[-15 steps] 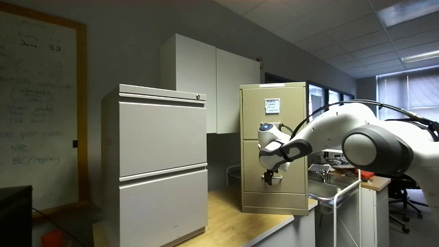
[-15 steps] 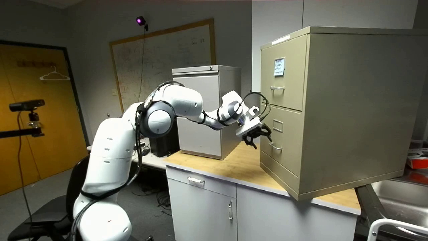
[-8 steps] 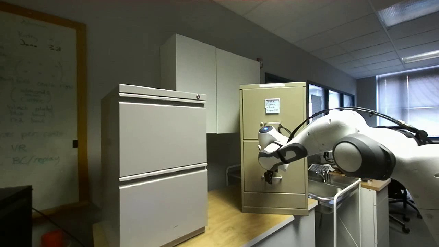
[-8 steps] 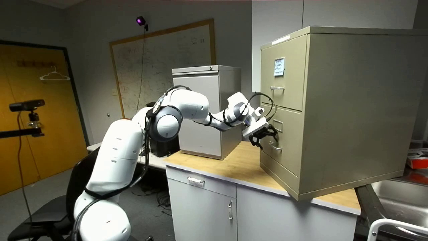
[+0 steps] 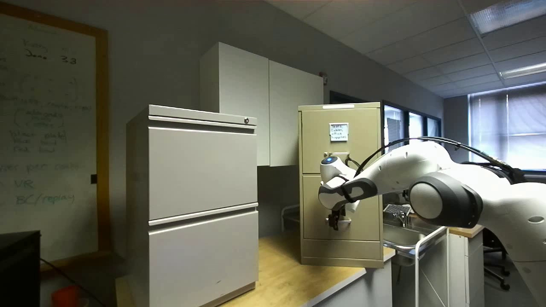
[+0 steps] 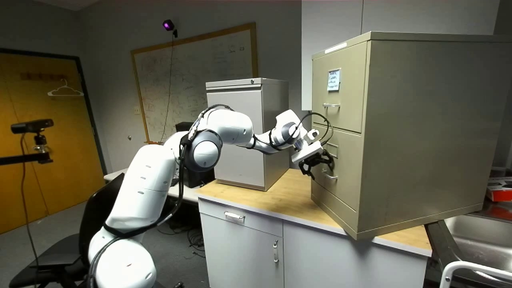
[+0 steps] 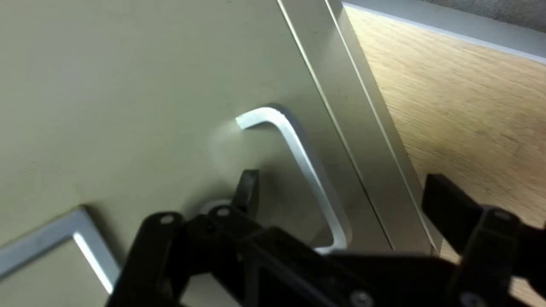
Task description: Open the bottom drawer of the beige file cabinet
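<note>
The beige file cabinet [image 6: 424, 132] stands upright on the counter, also seen in an exterior view [image 5: 309, 251]. Its bottom drawer [image 6: 347, 172] is closed; its front also fills much of the wrist view [image 7: 149, 85]. The drawer's silver pull [image 7: 305, 164] shows in the wrist view and in an exterior view [image 6: 330, 176]. My gripper [image 7: 341, 187] is open and empty, at the pull. One finger is on the label-holder side, close to the drawer face; the other is on the lower side, so the pull lies between them. In an exterior view the gripper [image 5: 334, 222] partly hides the pull.
The label holder [image 7: 72, 230] is above the pull. A pale grey two-drawer cabinet [image 5: 202, 170] stands beside on the wooden counter [image 6: 288, 200]. A sink [image 6: 476, 240] and white rail [image 6: 476, 267] lie on the cabinet's far side. White cupboards [image 5: 243, 102] hang behind.
The arm has reached forward and my gripper has come closer to the bottom drawer's front and its pull, with little movement in the last half second. The drawer has stayed closed.
</note>
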Action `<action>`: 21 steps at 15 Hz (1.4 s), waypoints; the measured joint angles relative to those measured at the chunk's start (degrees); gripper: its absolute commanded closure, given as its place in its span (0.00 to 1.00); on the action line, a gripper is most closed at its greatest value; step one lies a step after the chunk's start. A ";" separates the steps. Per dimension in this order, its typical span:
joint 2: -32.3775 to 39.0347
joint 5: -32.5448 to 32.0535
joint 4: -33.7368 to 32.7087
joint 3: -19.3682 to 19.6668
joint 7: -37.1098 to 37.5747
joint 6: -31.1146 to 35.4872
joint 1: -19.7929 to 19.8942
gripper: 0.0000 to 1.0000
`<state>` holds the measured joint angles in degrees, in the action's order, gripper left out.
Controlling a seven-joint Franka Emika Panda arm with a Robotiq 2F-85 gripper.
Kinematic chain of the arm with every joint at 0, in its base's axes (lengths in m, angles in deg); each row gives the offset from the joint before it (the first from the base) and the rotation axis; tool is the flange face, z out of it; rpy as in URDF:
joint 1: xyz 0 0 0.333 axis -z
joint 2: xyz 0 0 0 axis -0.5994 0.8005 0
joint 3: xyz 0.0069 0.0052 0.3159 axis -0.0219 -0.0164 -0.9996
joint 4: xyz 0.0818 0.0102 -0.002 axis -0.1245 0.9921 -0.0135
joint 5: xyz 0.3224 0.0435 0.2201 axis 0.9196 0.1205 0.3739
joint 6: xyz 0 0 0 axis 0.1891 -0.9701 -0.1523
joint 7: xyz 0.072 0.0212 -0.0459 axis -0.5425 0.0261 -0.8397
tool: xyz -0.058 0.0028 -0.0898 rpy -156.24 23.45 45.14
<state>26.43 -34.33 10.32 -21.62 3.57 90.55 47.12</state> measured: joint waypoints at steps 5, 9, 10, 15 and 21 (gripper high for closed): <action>2.57 2.05 -1.71 -0.41 -0.01 -1.34 -0.03 0.00; 3.92 2.96 -2.84 -0.65 0.06 -2.15 -0.04 0.25; 4.00 3.10 -3.01 -0.66 0.06 -2.30 -0.04 0.25; 4.10 3.20 -4.63 -0.63 0.05 -2.97 0.35 0.61; 4.76 3.25 -7.00 -0.59 -0.29 -3.22 1.31 0.91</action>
<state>31.18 -31.08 3.32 -22.21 3.29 87.33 48.42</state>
